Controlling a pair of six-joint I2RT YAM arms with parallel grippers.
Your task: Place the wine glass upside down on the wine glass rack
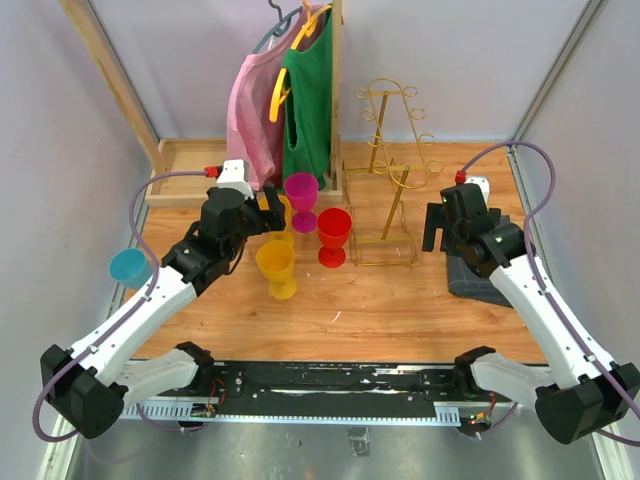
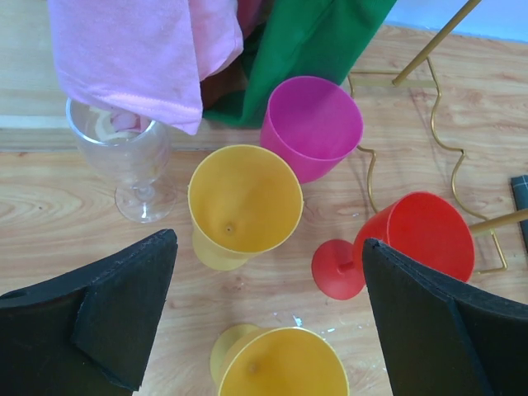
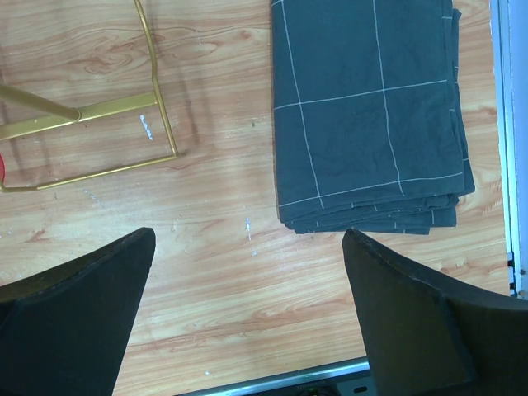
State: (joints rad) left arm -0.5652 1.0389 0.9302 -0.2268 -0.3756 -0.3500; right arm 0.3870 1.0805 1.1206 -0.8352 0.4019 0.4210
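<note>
The left gripper (image 2: 268,318) is spread wide and holds nothing, poised over a yellow glass (image 2: 245,200). A magenta glass (image 2: 313,124), a red glass (image 2: 425,235) and a clear glass (image 2: 124,157) stand around it. The gold rack (image 1: 397,203) stands just right of the red glass. The right gripper (image 3: 247,326), also wide and empty, hangs beside a folded grey cloth (image 3: 371,107).

Wine glass rack (image 1: 399,200) (gold wire) stands R of red glass (image 1: 334,232).

Goblets (image 1: 277,262) cluster mid-bench (image 1: 400,300), wine glass rack (image 1: 388,190) just right of them, folded cloth (image 3: 371,107) further right. Behind, shirts (image 1: 300,100) hang on the clothes rack (image 1: 337,90), with a wine glass (image 2: 132,157) standing beneath them.
</note>
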